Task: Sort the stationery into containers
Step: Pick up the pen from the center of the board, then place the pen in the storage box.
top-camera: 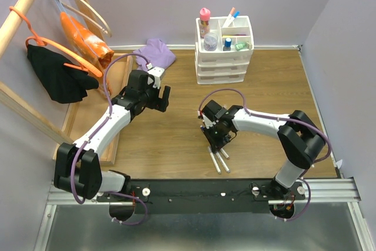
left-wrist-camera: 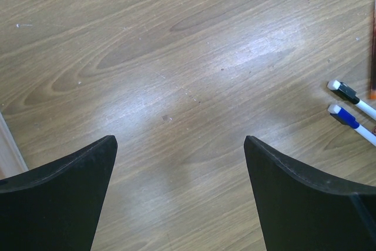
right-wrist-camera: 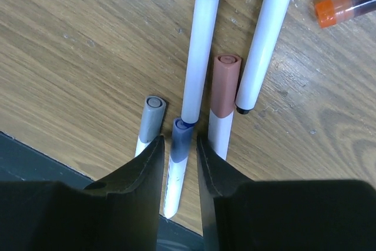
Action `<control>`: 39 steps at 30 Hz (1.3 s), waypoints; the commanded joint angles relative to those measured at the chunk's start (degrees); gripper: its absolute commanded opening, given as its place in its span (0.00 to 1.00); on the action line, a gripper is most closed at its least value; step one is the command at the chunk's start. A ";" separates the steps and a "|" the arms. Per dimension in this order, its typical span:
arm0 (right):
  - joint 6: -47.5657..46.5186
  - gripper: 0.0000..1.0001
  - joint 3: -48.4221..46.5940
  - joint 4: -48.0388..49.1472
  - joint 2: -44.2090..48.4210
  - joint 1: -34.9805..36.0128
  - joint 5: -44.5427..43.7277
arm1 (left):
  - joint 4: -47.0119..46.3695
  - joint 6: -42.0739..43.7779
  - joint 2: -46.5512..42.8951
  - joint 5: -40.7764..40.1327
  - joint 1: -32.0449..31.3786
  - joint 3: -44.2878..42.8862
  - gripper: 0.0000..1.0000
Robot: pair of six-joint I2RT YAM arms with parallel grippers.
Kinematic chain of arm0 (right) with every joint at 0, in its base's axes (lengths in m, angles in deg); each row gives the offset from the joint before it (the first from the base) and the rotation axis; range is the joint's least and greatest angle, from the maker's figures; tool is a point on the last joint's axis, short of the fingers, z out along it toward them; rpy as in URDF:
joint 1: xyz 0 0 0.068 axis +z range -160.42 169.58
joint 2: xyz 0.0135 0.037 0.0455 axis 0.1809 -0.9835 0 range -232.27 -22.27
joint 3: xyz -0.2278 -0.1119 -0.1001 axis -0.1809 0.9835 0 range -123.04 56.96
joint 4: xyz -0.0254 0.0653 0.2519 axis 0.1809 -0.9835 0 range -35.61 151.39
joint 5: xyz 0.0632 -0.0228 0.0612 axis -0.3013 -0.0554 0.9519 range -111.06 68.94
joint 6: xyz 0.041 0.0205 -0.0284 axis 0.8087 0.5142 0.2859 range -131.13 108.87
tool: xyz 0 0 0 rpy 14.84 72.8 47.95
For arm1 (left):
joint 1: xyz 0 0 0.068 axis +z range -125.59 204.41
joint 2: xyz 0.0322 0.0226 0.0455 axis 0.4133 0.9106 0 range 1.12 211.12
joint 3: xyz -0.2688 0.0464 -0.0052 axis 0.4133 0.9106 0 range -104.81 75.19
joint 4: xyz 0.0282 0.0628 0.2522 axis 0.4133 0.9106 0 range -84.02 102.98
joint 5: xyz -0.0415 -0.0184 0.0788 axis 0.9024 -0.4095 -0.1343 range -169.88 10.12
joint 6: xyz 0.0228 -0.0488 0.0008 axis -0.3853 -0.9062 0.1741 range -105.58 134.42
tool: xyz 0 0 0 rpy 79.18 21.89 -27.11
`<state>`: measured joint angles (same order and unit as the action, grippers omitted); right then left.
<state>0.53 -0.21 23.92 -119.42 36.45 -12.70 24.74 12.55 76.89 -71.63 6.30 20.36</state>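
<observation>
While my right gripper stands narrow, not yet pinching, the slate-capped marker lies lengthwise in the gap between its jaws.

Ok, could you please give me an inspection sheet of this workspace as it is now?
Surface: wooden table, no spill seen.
Job's things: markers and orange highlighter lie by right gripper; glue bottle, grey jar stand in top tray of white drawer unit.
Clutter: purple cloth at the back.
Grippers: left gripper open, empty; right gripper straddles slate-capped marker, grip unclear.
Cables: purple cables loop over both arms.
Surroundings: wooden rack, hangers, orange garment, black garment, left side.
</observation>
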 commanded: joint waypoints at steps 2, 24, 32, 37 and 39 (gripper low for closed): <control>0.91 0.31 0.74 -1.20 -5.94 0.59 -4.84 | -1.45 -0.85 0.35 1.15 0.27 0.25 0.98; -10.34 0.01 -54.95 -1.41 -7.41 -17.31 -11.44 | 9.89 0.90 5.71 6.60 3.61 -11.97 0.97; -7.44 0.01 -77.13 19.52 -19.05 -28.50 -5.55 | 12.35 3.08 6.32 7.22 3.34 -11.26 0.96; -7.80 0.01 -67.30 38.94 -17.82 -29.29 -8.09 | 14.01 3.89 7.29 7.74 2.38 -12.84 0.96; -7.09 0.01 -67.29 42.55 -19.83 -29.64 -8.10 | 14.37 4.07 7.90 8.01 2.29 -13.63 0.96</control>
<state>-7.60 -70.35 49.93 -137.23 6.27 -21.09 36.74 15.04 83.47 -65.73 9.25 9.76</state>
